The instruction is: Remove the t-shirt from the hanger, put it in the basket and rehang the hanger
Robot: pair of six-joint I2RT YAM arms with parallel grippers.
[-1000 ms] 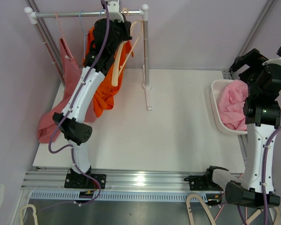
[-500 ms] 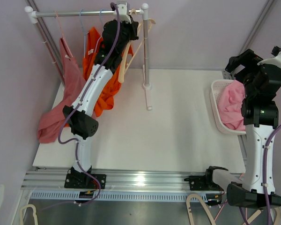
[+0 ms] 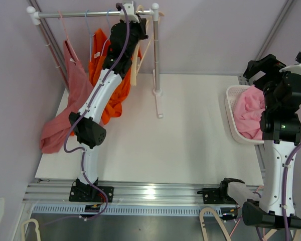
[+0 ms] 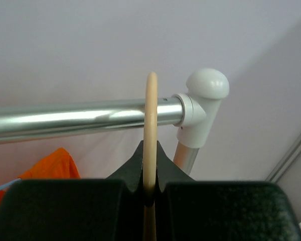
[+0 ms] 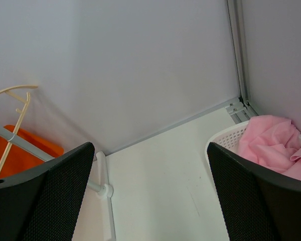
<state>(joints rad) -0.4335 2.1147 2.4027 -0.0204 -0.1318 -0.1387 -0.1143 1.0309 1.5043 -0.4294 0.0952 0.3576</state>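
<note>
My left gripper [image 3: 135,25] is up at the right end of the rack rail [image 3: 70,15], shut on the hook of a beige hanger [image 3: 137,65]. In the left wrist view the jaws [image 4: 150,168] pinch the hook [image 4: 151,120], which loops over the rail [image 4: 85,118] beside the white end cap [image 4: 205,88]. The orange t-shirt [image 3: 97,47] hangs just left of the hanger, partly behind my arm. I cannot tell whether it touches the hanger. My right gripper [image 3: 265,68] is open and empty above the basket; its view [image 5: 150,201] shows the hanger [image 5: 12,125] and the shirt [image 5: 25,150] far left.
A pink garment [image 3: 72,85] hangs at the rail's left and droops to the table edge. The rack's post [image 3: 156,50] and foot stand on the white table [image 3: 190,140]. A white basket [image 3: 232,120] holding pink cloth [image 3: 248,113] sits at the right edge.
My left gripper moved right along the rail with the hanger, away from the orange shirt. The hanger now hangs nearer the post. The right arm shifted slightly.
</note>
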